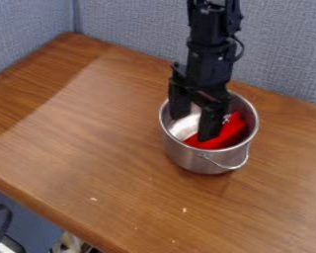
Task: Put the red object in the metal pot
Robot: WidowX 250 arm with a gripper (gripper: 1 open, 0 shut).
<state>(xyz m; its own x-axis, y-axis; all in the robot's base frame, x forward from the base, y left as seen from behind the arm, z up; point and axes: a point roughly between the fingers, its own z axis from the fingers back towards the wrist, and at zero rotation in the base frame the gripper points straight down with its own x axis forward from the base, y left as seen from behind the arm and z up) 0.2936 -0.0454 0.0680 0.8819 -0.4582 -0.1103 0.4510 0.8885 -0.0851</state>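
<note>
A black robot gripper (pixel 197 121) points straight down into the mouth of the metal pot (pixel 208 134). Its two dark fingers (pixel 178 107) stand spread wide apart, and their tips reach down inside the pot's rim. Nothing is clamped between them. One finger sits toward the left side of the pot's opening; the other comes down near the middle, in front of the red object.

The red object (pixel 227 128) lies inside the pot, leaning at a slant, with its upper end resting toward the right rear wall and its lower end down near the pot's bottom. Part of it is hidden behind the right-hand finger, and whether that finger touches it cannot be told.

The pot is round, shiny and silver, with straight sides. A thin wire handle (pixel 224 155) hangs down over its front outer wall.

The black arm (pixel 211 40) rises straight up from the gripper and leaves the top of the view.

The pot stands on a brown wooden table (pixel 82 128), toward its right rear. Behind the table is a grey-blue wall (pixel 121 20).
</note>
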